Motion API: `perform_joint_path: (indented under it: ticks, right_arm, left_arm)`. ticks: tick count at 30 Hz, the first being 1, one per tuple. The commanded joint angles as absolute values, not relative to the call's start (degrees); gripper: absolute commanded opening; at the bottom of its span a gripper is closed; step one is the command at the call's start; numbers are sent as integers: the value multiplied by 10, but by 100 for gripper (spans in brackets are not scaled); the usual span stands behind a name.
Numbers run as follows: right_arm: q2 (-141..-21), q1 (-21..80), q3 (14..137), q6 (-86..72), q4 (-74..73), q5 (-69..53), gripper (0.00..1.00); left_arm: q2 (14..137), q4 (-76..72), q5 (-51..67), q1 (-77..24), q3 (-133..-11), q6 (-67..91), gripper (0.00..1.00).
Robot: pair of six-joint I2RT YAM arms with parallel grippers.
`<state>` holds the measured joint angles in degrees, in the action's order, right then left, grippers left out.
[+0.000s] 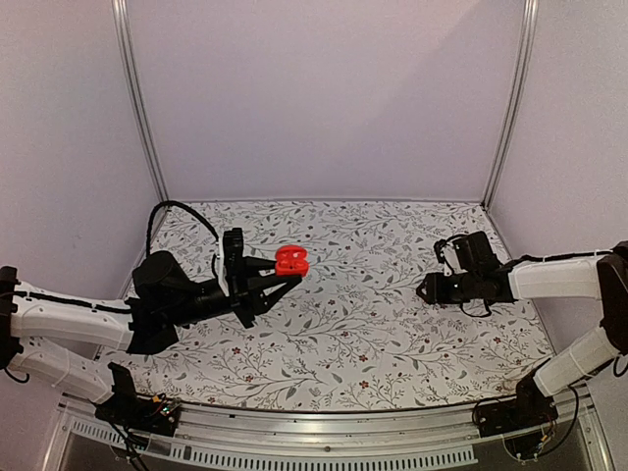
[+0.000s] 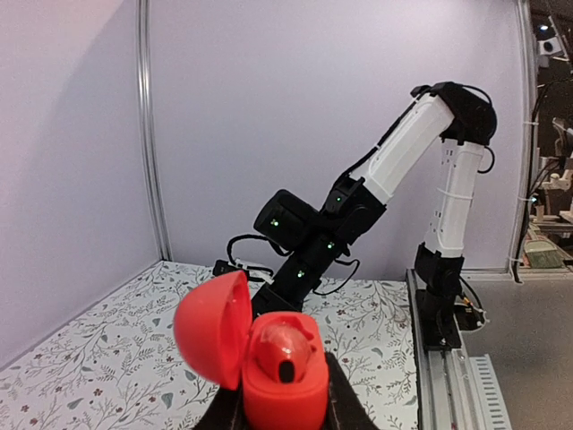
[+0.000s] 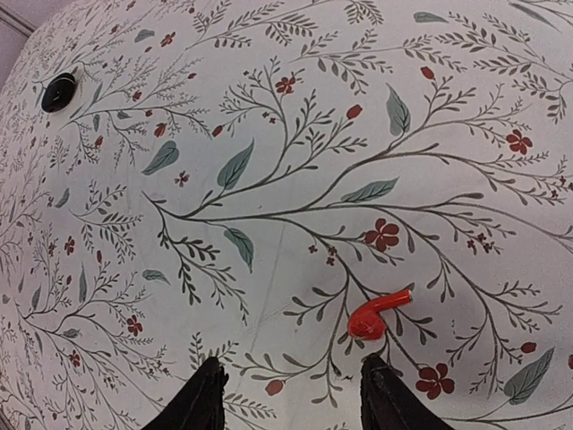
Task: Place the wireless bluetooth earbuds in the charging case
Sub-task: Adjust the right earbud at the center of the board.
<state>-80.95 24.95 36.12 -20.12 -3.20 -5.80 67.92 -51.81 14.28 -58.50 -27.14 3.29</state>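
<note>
My left gripper [image 1: 292, 271] is shut on the red charging case [image 1: 291, 260], holding it up above the flowered cloth. In the left wrist view the case [image 2: 282, 385] sits between the fingers with its lid [image 2: 210, 327] swung open to the left. One glossy red earbud [image 2: 285, 348] rests in the case. A second red earbud [image 3: 374, 315] lies on the cloth, just ahead of the right-hand finger [image 3: 391, 399] of my right gripper [image 3: 291, 387]. That gripper is open with nothing between its fingers, and hovers low over the right side of the table [image 1: 429, 289].
The flowered cloth [image 1: 373, 324] covers the table, with white walls on three sides. A small black round disc [image 3: 60, 91] lies on the cloth far ahead and left of the right gripper. A metal rail [image 1: 324, 442] runs along the near edge.
</note>
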Motion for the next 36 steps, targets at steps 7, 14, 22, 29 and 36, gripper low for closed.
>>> perform_joint_path:
  ticks: [7,14,22,29,36]
  right_arm:
    - [-896,243,374,-188,9,-26,50]
    - [-922,242,384,-181,30,-78,47]
    - [-978,242,461,-149,12,-106,46]
    - [-971,242,515,-103,-25,-161,42]
    - [-954,240,552,-71,-108,-85,39]
  left_arm:
    - [666,-519,138,-586,-263,33,0]
    - [663,-520,133,-586,-258,30,0]
    - [660,-515,130,-584,-258,29,0]
    - [651,-507,128,-581,-254,30,0]
    - [650,-510,128,-579,-253,30,0]
